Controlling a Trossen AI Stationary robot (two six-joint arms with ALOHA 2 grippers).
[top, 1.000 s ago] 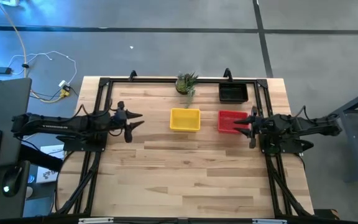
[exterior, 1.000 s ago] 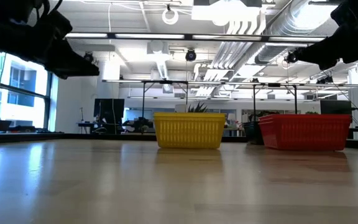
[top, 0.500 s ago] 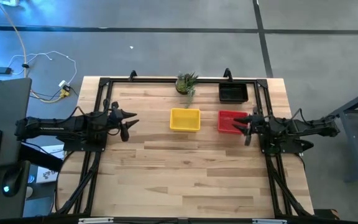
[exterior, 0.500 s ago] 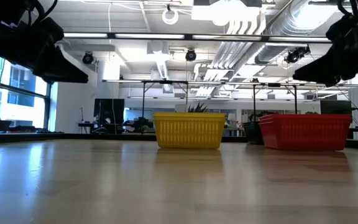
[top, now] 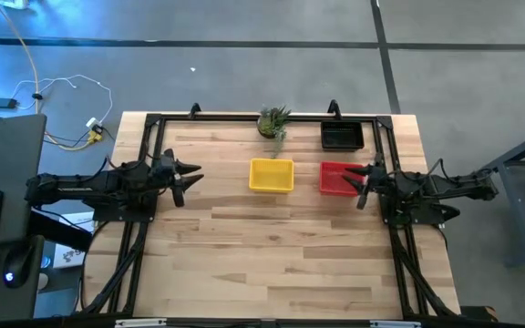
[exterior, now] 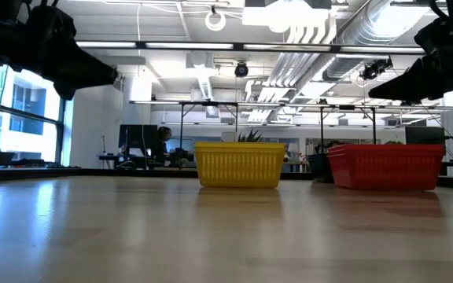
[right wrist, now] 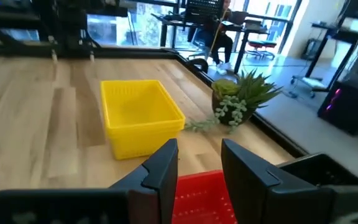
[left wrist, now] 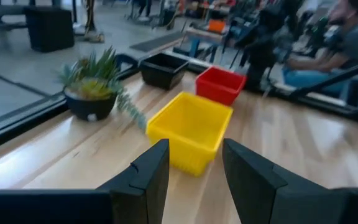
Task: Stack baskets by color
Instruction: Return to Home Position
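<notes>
A yellow basket [top: 271,175] stands on its bottom at the table's middle far part. A red basket [top: 335,178] stands to its right. A black basket [top: 342,136] sits at the far right, behind the red one. My left gripper [top: 187,175] hovers open left of the yellow basket [left wrist: 188,127], well apart from it, with nothing between its fingers. My right gripper [top: 362,185] hovers open above the red basket's [right wrist: 197,193] right side, clear of it, also with nothing between its fingers. In the low view the yellow basket [exterior: 240,163] and the red basket [exterior: 385,166] rest flat on the wood.
A small potted green plant [top: 274,121] stands at the far edge behind the yellow basket. A black frame [top: 153,123] runs along the table's far and side edges. Bare wood [top: 272,255] spreads across the near half. A person sits beyond the table [left wrist: 347,43].
My left gripper has drawn back toward the table's left edge, risen a little and rolled about its own axis. My right gripper has sunk slightly over the red basket and swung a little. Both stay open. The baskets have kept still.
</notes>
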